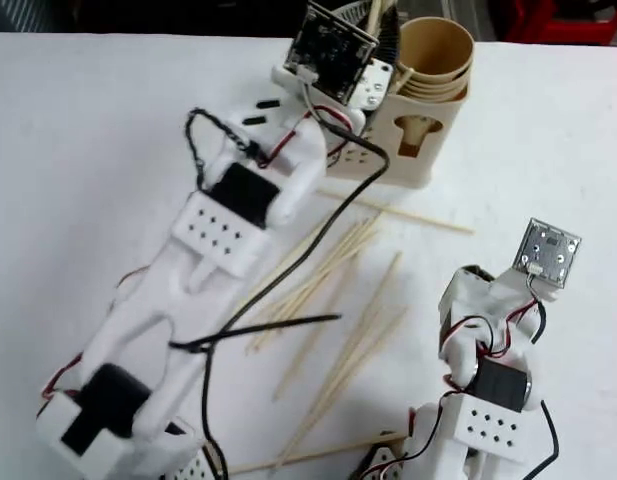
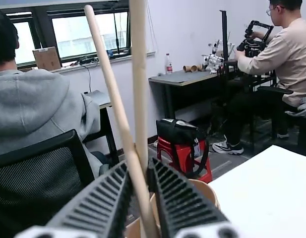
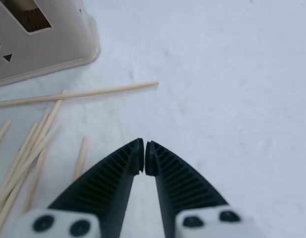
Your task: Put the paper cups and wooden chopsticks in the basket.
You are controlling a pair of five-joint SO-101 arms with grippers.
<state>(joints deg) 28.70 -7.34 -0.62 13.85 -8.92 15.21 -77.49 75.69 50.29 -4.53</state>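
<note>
Wooden chopsticks, held pair, stand upright in the left gripper, its jaws clamped on them low on the shafts. In the high view we place this gripper over the basket near the table's far edge, just beside the stacked cups already standing in it. Step in hand, as we judge it, is to drop the pair into the basket. To do it well we would lower until the bottom tips sit below the rim, keep the pair near vertical, and only then open. The two sticks splay toward their tops, so a high release could tip one out over the wall. We cannot tell which compartment lies under the tips; we would aim beside the cups, not into the top cup. Loose chopsticks lie scattered on the table between the arms, with one stray near the basket wall. The right gripper hovers closed and empty over bare table just beside them. For room, there is open table on each arm's outer side. The left arm and its cable overhang the heap, so we would lift that arm clear before the other reaches in.
</note>
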